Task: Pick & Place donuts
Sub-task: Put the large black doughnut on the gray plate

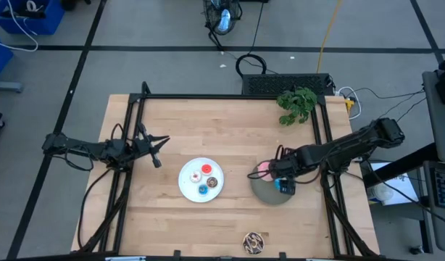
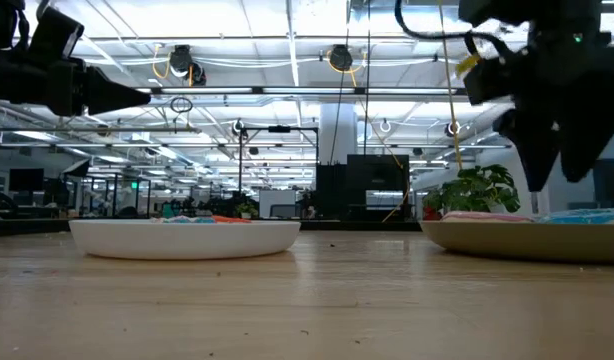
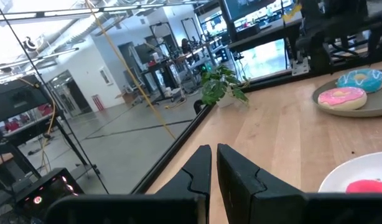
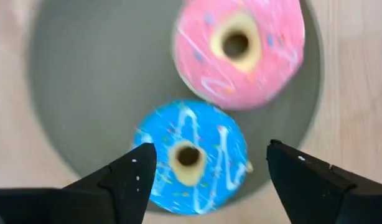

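Four tiny donuts, red (image 1: 206, 170), pink-white (image 1: 196, 176), brown (image 1: 212, 181) and blue (image 1: 203, 189), lie on the white plate (image 1: 186, 187). The larger pink donut (image 4: 241, 50) and the blue sprinkled donut (image 4: 191, 155) lie flat on the grey plate (image 4: 85, 81). A larger brown donut (image 1: 253, 242) lies on the table by the near edge. My right gripper (image 4: 209, 149) hangs open above the grey plate, a finger on each side of the blue sprinkled donut. My left gripper (image 1: 156, 158) waits shut, left of the white plate.
A small green plant (image 1: 296, 104) stands at the table's far right corner, behind the grey plate (image 1: 266, 194). Black frame rails (image 1: 135, 138) run along the table's left, far and right sides. Bare wood lies between the two plates and toward the near edge.
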`<state>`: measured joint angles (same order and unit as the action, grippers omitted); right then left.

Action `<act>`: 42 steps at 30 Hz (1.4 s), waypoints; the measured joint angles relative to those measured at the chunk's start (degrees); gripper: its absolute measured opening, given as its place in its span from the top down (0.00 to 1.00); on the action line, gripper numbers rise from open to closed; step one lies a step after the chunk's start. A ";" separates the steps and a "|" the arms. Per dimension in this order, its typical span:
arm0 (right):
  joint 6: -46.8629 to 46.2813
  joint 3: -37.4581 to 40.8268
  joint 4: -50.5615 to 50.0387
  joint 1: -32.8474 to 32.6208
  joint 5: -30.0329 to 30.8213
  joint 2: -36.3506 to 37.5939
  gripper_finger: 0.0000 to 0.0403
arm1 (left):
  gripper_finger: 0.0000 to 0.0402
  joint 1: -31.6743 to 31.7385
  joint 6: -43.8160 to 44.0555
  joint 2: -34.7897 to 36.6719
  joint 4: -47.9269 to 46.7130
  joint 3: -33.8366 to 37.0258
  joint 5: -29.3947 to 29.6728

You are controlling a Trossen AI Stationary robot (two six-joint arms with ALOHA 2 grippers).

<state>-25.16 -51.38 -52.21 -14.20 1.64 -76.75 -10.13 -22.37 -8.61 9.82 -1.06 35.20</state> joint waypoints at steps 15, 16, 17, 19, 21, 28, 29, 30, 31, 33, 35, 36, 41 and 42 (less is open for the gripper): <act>0.82 -3.58 23.32 -10.04 -3.31 -1.20 0.72 | 0.92 0.00 -0.11 0.01 -0.21 0.00 0.22; 0.80 -3.58 23.77 -10.58 -3.31 -1.42 0.77 | 0.92 0.00 -0.09 -0.01 -0.21 0.00 0.30; 0.56 -3.58 24.09 -11.04 -3.30 -1.61 0.82 | 0.92 -0.02 -0.02 -0.01 -0.21 0.00 0.37; -0.54 -3.58 24.23 -12.14 -3.21 -1.68 0.90 | 0.92 -0.01 -0.02 -0.01 -0.19 0.00 0.44; -1.04 -3.58 25.22 -12.83 -3.27 -1.66 0.96 | 0.92 0.00 0.00 -0.01 -0.19 0.00 0.44; -2.09 -3.49 31.29 -14.23 -3.22 -2.85 0.97 | 0.92 0.00 0.11 0.00 -0.23 0.00 0.44; -2.09 -3.47 32.90 -14.36 -2.86 -3.14 0.97 | 0.92 0.00 0.13 -0.01 -0.35 0.00 0.44; -2.25 -3.50 34.64 -14.44 -1.65 -3.53 0.98 | 0.92 -0.02 0.13 0.00 -0.48 0.00 0.44; -2.39 -3.53 35.86 -14.45 -0.25 -3.82 0.99 | 0.92 -0.01 0.13 0.00 -0.59 0.00 0.44; -2.57 -3.47 36.71 -14.63 2.46 -4.06 1.00 | 0.92 0.00 0.13 -0.01 -0.59 0.00 0.44; -2.76 -3.58 38.03 -14.78 3.07 -4.11 1.00 | 0.92 -0.02 0.13 -0.01 -0.59 0.00 0.44; -3.32 -3.88 37.87 -14.89 3.02 -4.13 1.00 | 0.92 0.00 0.13 -0.01 -0.57 0.00 0.44; -4.30 -9.05 35.84 -17.09 3.06 -8.64 1.00 | 0.92 0.00 0.13 0.01 -0.24 0.00 0.46; -3.53 -10.96 35.16 -17.95 2.99 -10.23 1.00 | 0.92 -0.01 0.13 0.01 -0.25 0.00 0.46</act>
<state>-28.69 -62.35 -17.05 -32.14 4.64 -86.98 -10.14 -22.24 -8.60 9.57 -1.06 35.66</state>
